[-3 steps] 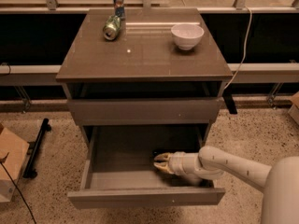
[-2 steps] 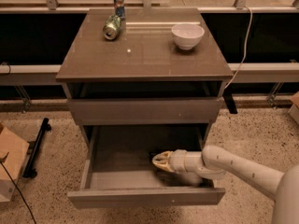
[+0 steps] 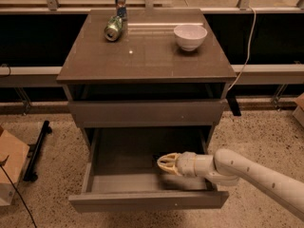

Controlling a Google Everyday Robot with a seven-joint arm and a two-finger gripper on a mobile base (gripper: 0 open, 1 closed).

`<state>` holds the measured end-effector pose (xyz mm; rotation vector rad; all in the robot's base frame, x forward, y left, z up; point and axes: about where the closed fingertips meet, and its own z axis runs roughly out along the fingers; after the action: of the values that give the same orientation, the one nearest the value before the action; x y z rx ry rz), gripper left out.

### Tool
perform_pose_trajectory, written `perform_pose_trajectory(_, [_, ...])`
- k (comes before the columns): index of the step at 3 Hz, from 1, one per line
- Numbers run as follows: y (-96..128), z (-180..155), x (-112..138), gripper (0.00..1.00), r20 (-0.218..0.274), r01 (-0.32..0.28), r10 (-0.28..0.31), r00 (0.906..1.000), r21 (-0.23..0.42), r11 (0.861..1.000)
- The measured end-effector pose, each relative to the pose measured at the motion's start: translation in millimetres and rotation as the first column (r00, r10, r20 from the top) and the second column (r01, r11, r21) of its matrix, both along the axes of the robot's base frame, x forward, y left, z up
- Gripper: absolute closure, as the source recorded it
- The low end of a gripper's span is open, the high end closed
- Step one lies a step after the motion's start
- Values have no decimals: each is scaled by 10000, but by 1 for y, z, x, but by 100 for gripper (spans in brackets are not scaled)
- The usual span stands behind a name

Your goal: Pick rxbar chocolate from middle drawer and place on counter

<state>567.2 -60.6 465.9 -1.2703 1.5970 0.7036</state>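
Camera view, one cabinet: middle drawer (image 3: 123,151) stands pulled out, giving the arm reach. The gripper (image 3: 167,163) sits low inside at right, and its grip cannot be told. The rxbar chocolate is not plainly seen, likely hidden at its tip. The counter (image 3: 142,56) carries a white bowl (image 3: 190,36) and a green can (image 3: 113,28).

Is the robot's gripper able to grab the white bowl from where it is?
Probably not yet. The gripper sits low inside the open drawer, well below the counter that holds the bowl. It would likely have to back out and rise first.
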Motion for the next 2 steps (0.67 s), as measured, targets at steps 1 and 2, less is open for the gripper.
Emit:
perform_pose_trajectory(1, [-8, 39, -26, 100, 369, -122, 127, 9992, -132, 9998])
perform_pose_trajectory(2, [-19, 91, -58, 100, 937, -296, 339, 9950, -468, 9985])
